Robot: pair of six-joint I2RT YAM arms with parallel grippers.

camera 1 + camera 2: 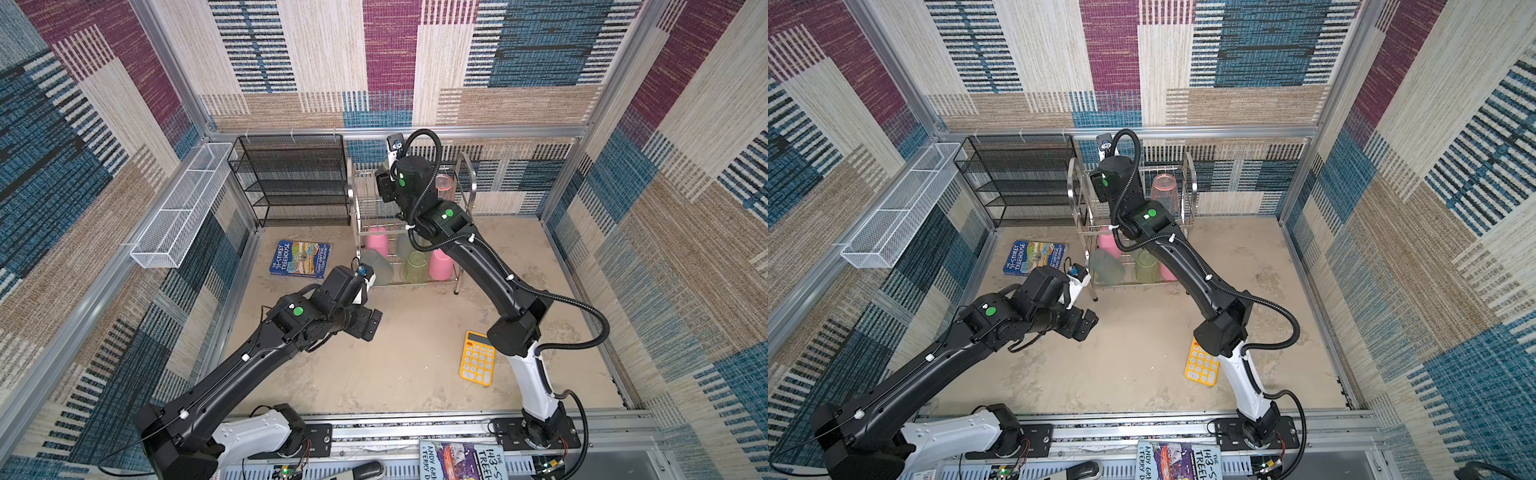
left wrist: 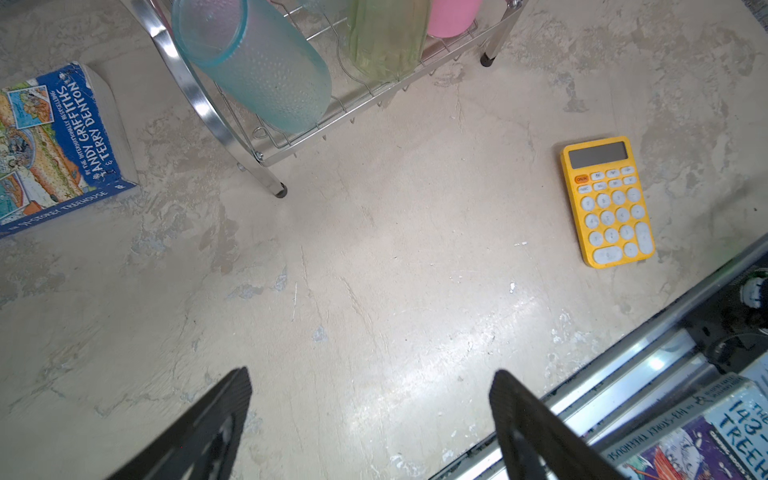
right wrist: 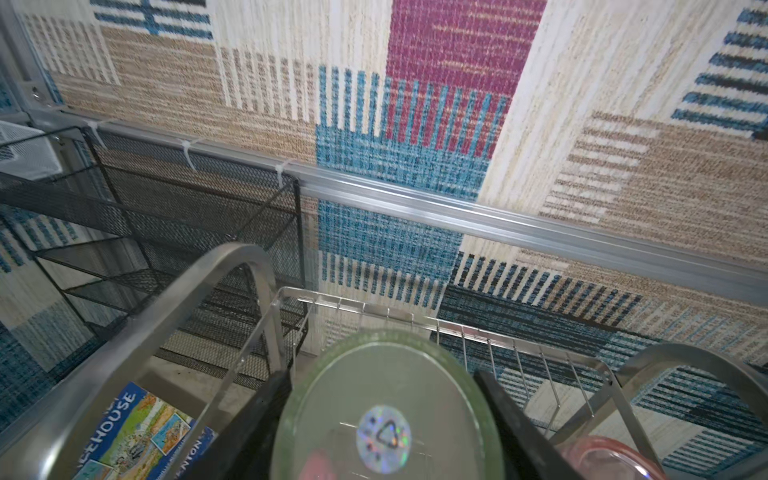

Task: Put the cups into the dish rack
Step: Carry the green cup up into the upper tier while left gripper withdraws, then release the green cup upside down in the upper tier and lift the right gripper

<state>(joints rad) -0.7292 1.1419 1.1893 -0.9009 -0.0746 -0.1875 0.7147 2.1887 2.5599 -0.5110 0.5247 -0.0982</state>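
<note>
The silver dish rack (image 1: 465,166) stands at the back of the table. My right gripper (image 3: 382,380) is shut on a translucent green cup (image 3: 386,411), base towards the camera, held over the rack's upper tier (image 3: 415,316). A salmon cup (image 1: 444,185) stands upside down on that tier. On the lower tier are two teal cups (image 2: 266,70), a green cup (image 2: 386,37) and two pink cups (image 1: 440,264) (image 1: 377,241). My left gripper (image 2: 372,372) hangs open above the bare table in front of the rack, holding nothing.
A black mesh shelf unit (image 1: 291,183) stands left of the rack and a white mesh trough (image 1: 183,208) hangs on the left wall. A blue book (image 1: 301,259) lies left of the rack. A yellow calculator (image 1: 477,359) lies by the right arm.
</note>
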